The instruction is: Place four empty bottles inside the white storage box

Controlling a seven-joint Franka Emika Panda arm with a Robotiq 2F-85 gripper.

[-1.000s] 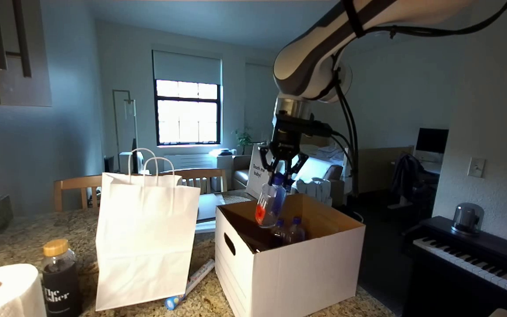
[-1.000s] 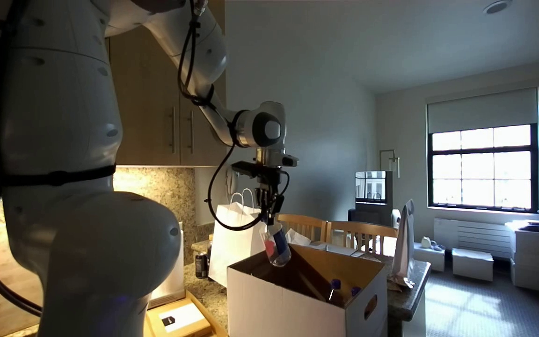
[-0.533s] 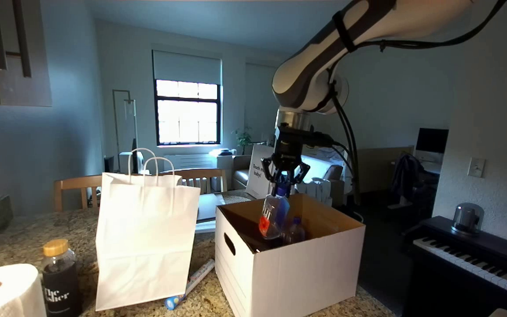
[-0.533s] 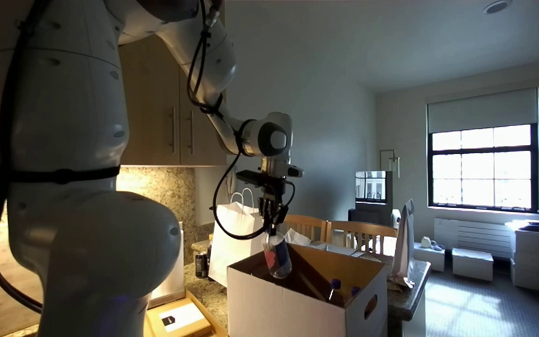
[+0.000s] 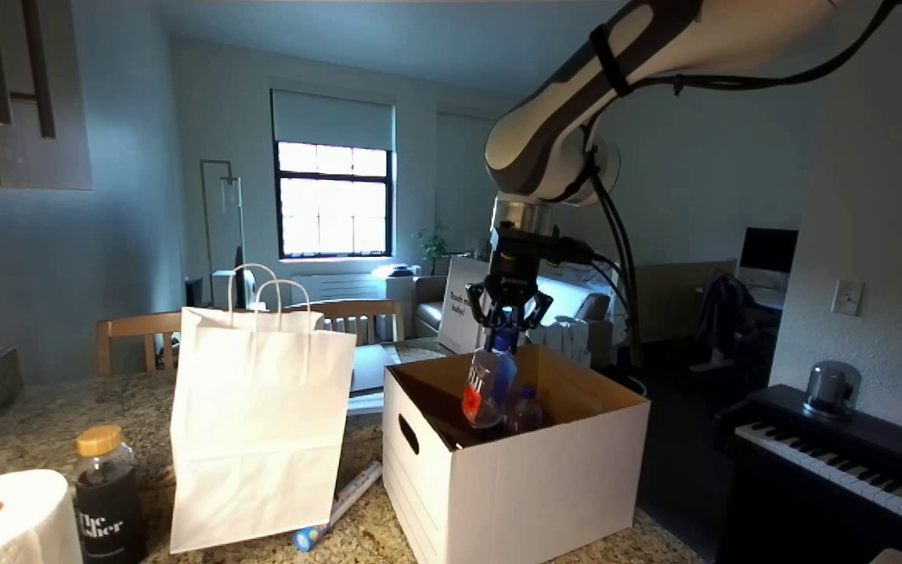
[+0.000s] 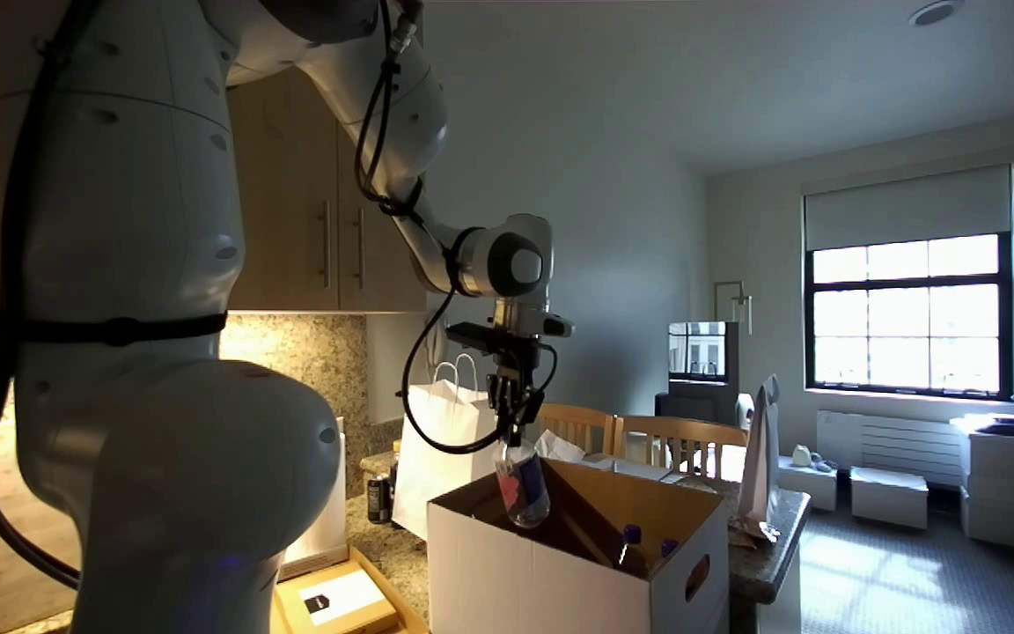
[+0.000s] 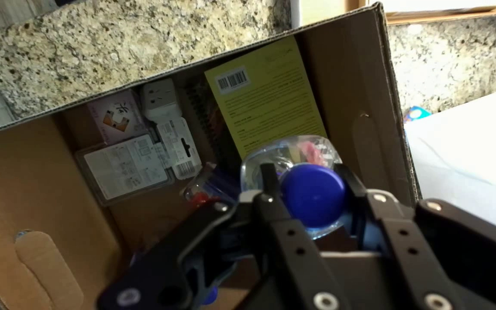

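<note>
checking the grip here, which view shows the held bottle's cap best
The wrist view. It looks down on the blue cap, so nearly all its round top shows between the fingers of the hand. In both exterior views it is side-on and the fingers hide much of it; the clear bottle below shows better.

In the wrist view, the blue cap (image 7: 314, 196) hides much of the held bottle (image 7: 291, 150), and the gripper (image 7: 307, 178) covers a part of another bottle (image 7: 213, 183), which is blurred. The fine print on the yellow cover (image 7: 274, 103) is too small for reading. In an exterior view, the white storage box (image 6: 542, 568) is cut off by the lower edge, and its near wall conceals the lower parts of two bottles (image 6: 632, 548). In an exterior view, the left edge cuts off the paper roll (image 5: 20, 517), and the writing on the dark jar (image 5: 109, 505) is readable only in part.
</note>
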